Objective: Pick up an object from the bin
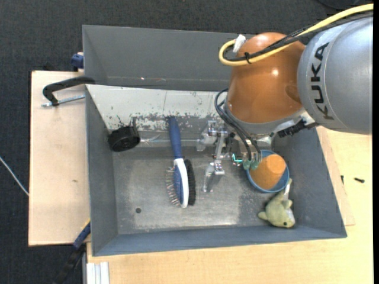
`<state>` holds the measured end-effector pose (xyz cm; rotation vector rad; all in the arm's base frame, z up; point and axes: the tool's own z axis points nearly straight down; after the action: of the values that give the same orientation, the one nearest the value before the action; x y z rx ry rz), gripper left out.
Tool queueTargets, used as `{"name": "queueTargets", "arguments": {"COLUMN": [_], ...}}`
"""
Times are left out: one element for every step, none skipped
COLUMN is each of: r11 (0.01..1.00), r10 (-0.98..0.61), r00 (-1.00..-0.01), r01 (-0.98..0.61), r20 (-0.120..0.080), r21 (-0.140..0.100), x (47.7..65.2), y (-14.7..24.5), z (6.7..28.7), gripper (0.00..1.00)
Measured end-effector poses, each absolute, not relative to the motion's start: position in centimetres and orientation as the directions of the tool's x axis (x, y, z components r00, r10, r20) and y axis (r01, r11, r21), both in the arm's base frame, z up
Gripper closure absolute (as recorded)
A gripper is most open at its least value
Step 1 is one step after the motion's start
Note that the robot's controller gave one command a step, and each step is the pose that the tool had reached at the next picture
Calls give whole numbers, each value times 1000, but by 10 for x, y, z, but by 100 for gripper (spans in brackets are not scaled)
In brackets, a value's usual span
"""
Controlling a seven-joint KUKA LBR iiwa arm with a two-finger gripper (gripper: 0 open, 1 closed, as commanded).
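My gripper [214,170] hangs low over the bin floor near the middle, just right of a hairbrush [180,171]. The hairbrush has a blue handle pointing toward the back wall and a blue-and-white head with bristles facing left. Nothing shows in the gripper. To its right sits an orange ball in a blue cup [269,171], partly under the arm's orange cover. A small greenish plush toy [278,212] lies at the front right, below the cup.
A black round thing [123,139] lies against the back wall at the left. The arm with its orange cover and yellow cable fills the upper right and hides the bin's back right corner. Bare floor spreads at the front left.
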<state>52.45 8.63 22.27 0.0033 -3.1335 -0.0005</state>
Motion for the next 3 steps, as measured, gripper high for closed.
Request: {"name": "queueTargets", "arguments": {"r11": [989,998,1000], "r10": [-149,-55,-15], "r00": [-989,-998,-999], "r01": [-149,-55,-15], "r20": [-6,-10,-28], "r21": [1,8,4], "x": [511,510,511], "y": [98,205,215], "z": [70,128,97], "gripper": [0,0,0]}}
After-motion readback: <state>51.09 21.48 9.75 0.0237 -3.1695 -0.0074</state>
